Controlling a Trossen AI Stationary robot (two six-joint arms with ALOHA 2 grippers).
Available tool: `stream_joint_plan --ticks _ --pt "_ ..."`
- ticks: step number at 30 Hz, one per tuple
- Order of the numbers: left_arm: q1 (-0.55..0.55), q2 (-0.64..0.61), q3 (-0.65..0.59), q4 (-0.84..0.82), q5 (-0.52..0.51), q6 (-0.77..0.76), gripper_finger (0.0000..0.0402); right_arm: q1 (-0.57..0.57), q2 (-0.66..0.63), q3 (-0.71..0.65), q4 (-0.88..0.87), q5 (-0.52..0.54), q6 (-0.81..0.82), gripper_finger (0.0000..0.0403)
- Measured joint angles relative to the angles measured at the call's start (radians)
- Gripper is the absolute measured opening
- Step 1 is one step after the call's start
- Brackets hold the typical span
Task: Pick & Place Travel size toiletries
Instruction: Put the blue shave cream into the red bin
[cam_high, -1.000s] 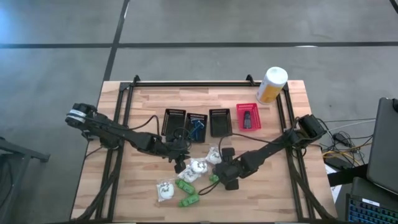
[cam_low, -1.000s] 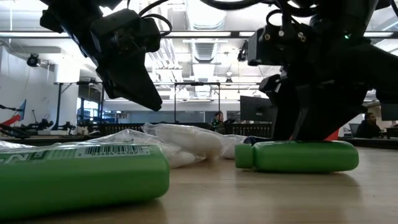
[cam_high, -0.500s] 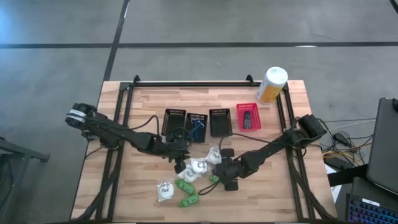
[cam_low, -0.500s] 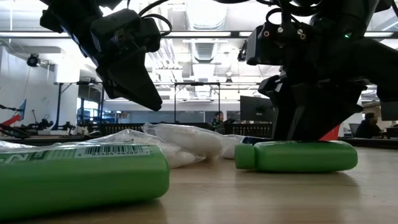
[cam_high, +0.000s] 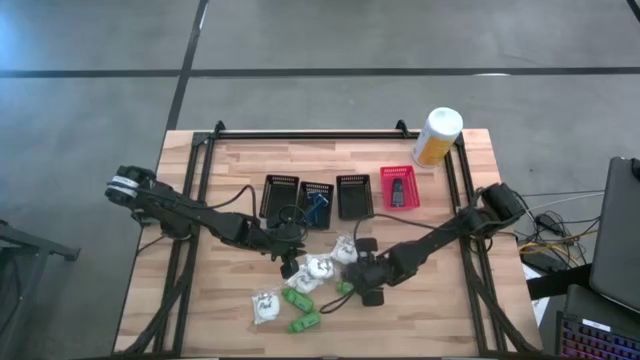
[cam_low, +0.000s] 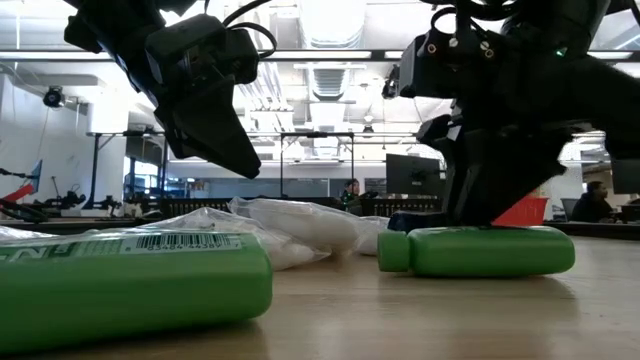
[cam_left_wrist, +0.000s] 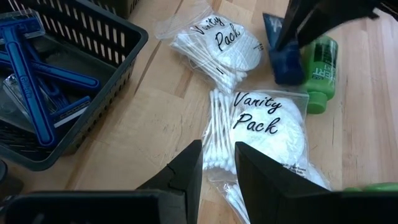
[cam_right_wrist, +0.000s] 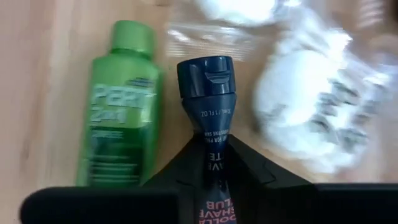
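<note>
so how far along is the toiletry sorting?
Early. Done: blue razors sit in one black basket, and a dark item lies in the red basket. In hand: the right gripper is shut on a dark-capped tube beside a green bottle. Left: the Vanity Pack bags and other green bottles on the table. The left gripper hovers over the bags.

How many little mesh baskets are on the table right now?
4, in a row across the table's middle: left black basket, middle black basket holding blue razors, right black basket, then red basket at the right end. None seems hidden.
</note>
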Motion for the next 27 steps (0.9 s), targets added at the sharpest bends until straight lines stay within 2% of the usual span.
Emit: stream_joint_plan --ticks 6,14,20,27 --pt "0.000 0.000 0.000 0.000 0.000 0.000 0.0099 0.000 -0.104 0.000 -0.044 0.111 0.081 0.0029" --pt "0.000 0.000 0.000 0.000 0.000 0.000 0.0099 -0.003 -0.305 -0.016 -0.163 0.350 0.240 0.0032" --pt "0.000 0.000 0.000 0.000 0.000 0.000 0.0099 -0.002 -0.411 -0.056 -0.183 0.413 0.270 0.0034" --pt "0.000 0.000 0.000 0.000 0.000 0.000 0.0099 -0.003 -0.478 -0.105 -0.213 0.468 0.315 0.0030"
